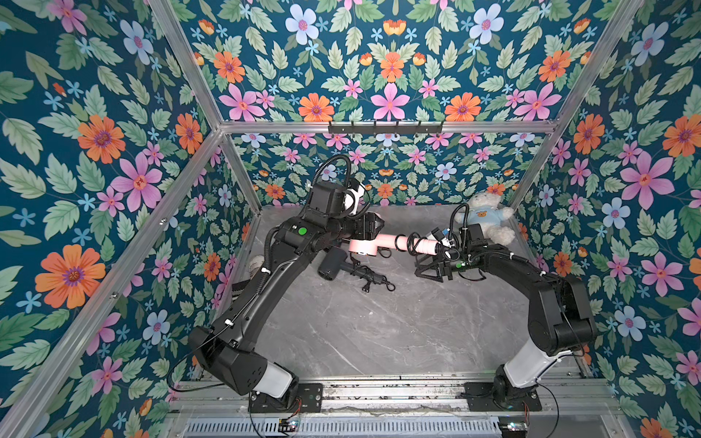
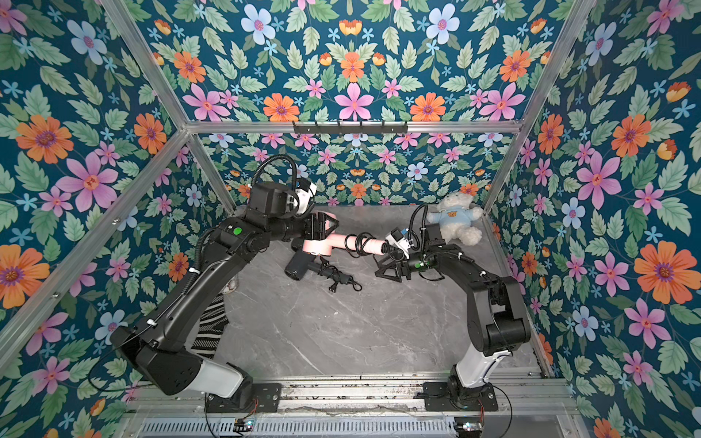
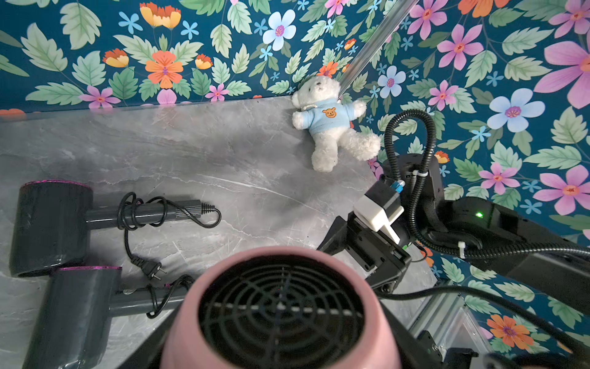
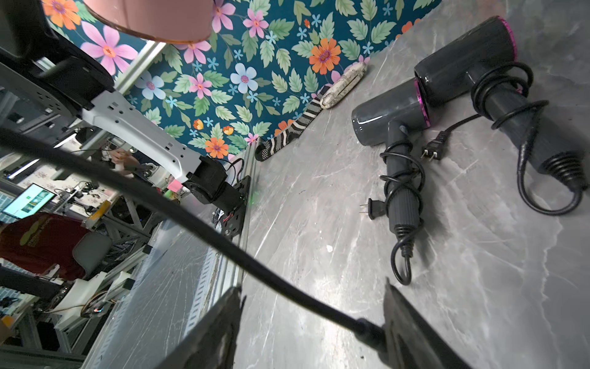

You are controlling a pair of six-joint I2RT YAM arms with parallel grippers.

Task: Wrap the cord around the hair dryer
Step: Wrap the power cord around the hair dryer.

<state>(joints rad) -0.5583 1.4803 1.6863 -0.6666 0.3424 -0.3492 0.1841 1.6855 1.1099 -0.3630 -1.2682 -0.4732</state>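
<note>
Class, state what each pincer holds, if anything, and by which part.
Left pincer grips the pink plastic hair dryer by its head. Right pincer stands open; the black cord passes between its jaws.

Pink hair dryer [image 1: 362,245] horizontal in midair, black cord [image 4: 191,219] looping its handle.

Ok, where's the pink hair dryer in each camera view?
Both top views: pink hair dryer lies horizontal, just beyond the grey hair dryers.
Left wrist: close up, black grille facing the camera.
Right wrist: only a pink rim at the picture's edge.
Shared landmark: the grey hair dryers, seen in all four.
</note>
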